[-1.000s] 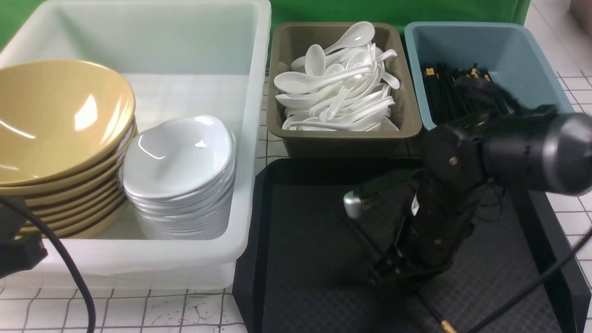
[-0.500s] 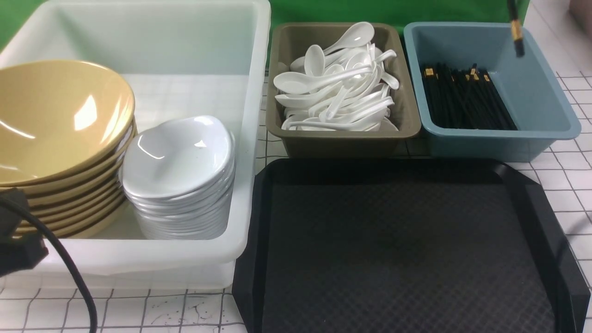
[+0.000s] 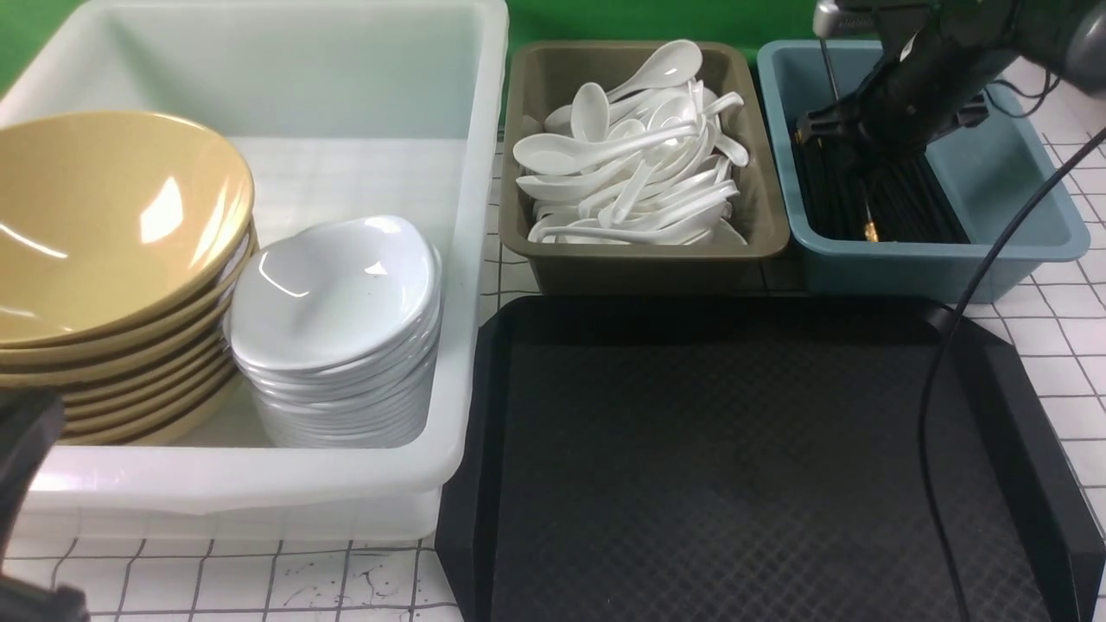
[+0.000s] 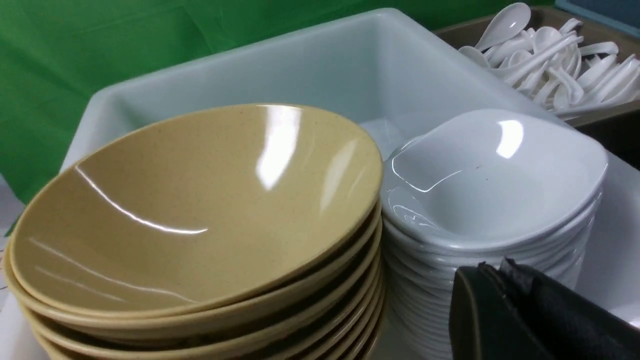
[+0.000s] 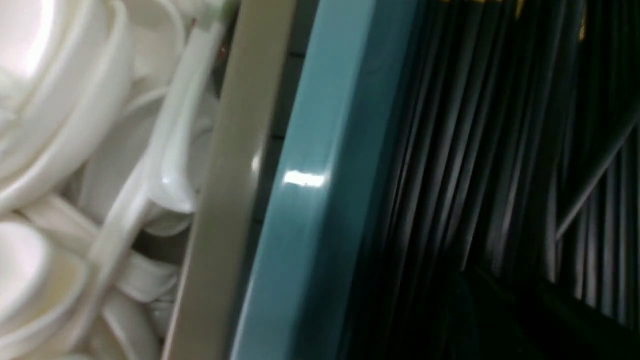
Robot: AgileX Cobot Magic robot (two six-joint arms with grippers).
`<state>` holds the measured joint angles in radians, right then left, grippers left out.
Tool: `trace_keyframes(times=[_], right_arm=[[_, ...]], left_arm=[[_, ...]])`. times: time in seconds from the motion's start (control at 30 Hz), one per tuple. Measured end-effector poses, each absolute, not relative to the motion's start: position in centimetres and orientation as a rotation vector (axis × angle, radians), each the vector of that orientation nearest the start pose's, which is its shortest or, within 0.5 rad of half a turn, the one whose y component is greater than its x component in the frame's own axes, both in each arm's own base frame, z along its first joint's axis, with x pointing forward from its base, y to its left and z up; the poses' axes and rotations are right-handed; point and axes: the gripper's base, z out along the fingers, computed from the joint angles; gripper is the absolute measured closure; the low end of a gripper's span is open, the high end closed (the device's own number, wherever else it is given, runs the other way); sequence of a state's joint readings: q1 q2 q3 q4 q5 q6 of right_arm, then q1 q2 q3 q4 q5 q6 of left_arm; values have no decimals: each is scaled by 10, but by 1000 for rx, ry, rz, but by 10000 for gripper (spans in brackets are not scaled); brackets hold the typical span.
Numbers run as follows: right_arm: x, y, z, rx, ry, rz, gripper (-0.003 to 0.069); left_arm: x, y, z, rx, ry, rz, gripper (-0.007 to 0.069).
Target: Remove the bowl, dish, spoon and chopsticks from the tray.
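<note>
The front camera looks forward and down over everything. The left wrist camera sits just behind the left hand (image 4: 500, 300), close to the stacked shiny yellow bowls (image 4: 200, 210); the front one sees them too. The right wrist camera looks from very near at the blue plastic bin (image 5: 310, 200).

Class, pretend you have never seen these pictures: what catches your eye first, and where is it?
A tall stack of yellow bowls fills the left of the white tub, white dishes stacked beside it. A heap of white spoons fills the brown bin behind the black tray. At far right, the right arm reaches into the blue bin of chopsticks.
</note>
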<state>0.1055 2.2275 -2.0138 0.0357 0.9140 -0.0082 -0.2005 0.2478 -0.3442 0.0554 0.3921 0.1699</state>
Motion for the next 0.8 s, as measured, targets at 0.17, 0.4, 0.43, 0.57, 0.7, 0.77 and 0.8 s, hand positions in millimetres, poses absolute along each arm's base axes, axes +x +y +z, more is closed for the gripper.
trace_keyframes(times=[0.17, 0.4, 0.43, 0.57, 0.7, 0.77, 0.8], right_arm=[[492, 44, 239, -106, 2661, 67, 311], [446, 21, 339, -153, 2561, -46, 300], [427, 16, 374, -152, 2483, -66, 370], [368, 11, 455, -144, 2283, -85, 562], [295, 11, 506, -166, 2098, -65, 622], [266, 11, 509, -181, 2036, -60, 623], [259, 11, 508, -182, 2034, -61, 623]], left_arm=[[59, -10, 263, 364, 1673, 50, 636], [54, -9, 267, 358, 1601, 59, 636], [54, -9, 267, 358, 1601, 60, 636], [54, -9, 267, 358, 1601, 60, 636], [54, -9, 267, 359, 1601, 59, 636], [54, -9, 267, 360, 1601, 60, 636], [54, -9, 267, 360, 1601, 60, 636]])
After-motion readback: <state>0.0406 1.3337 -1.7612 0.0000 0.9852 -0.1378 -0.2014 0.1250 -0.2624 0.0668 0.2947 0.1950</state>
